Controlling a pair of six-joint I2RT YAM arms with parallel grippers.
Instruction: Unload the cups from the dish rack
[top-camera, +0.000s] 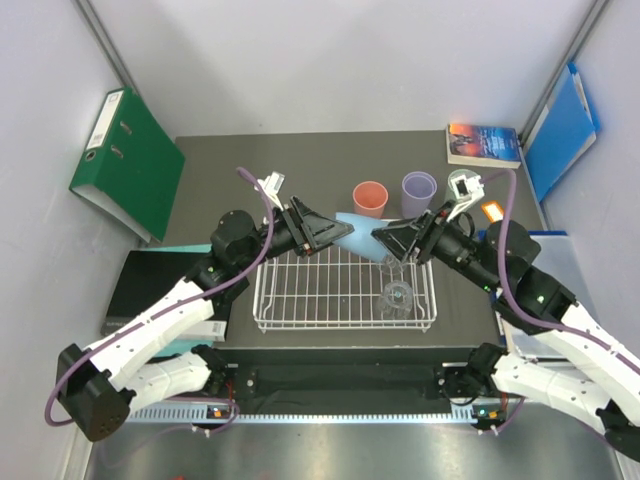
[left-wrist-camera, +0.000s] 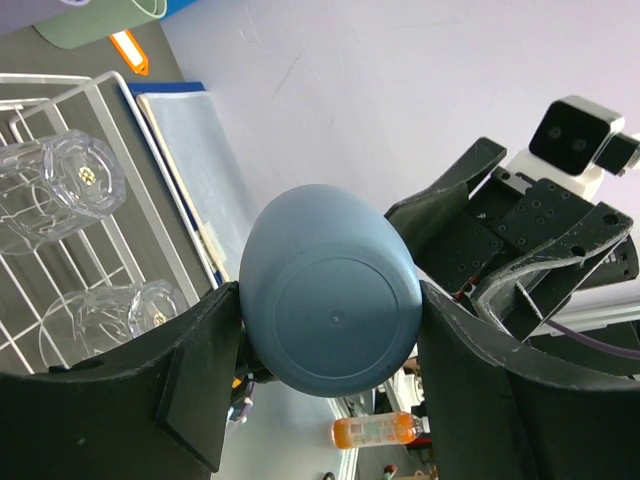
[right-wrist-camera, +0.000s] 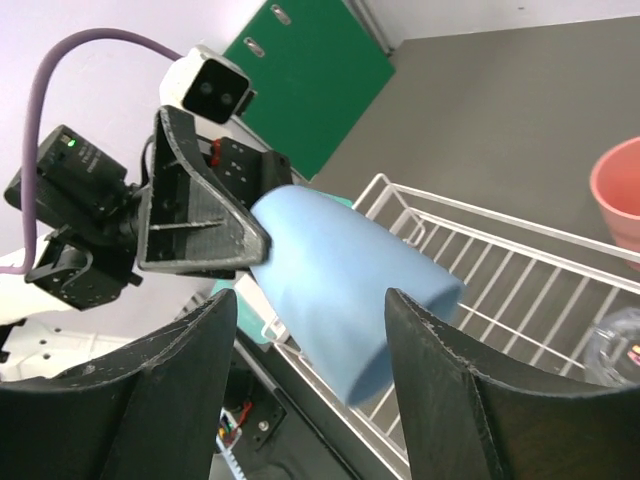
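Observation:
A blue cup (top-camera: 355, 238) hangs on its side above the far edge of the white dish rack (top-camera: 258, 300). My left gripper (top-camera: 335, 235) is shut on its base end (left-wrist-camera: 330, 300). My right gripper (top-camera: 385, 238) faces it from the right, open, its fingers not yet around the cup's mouth end (right-wrist-camera: 350, 290). Two clear glasses (top-camera: 398, 297) (left-wrist-camera: 60, 185) lie in the rack's right part. A salmon cup (top-camera: 370, 198) and a lilac cup (top-camera: 418, 190) stand upright on the table behind the rack.
A green binder (top-camera: 125, 165) leans at the back left. A book (top-camera: 483, 143) and a blue folder (top-camera: 560, 130) sit at the back right. A black box (top-camera: 150, 285) lies left of the rack.

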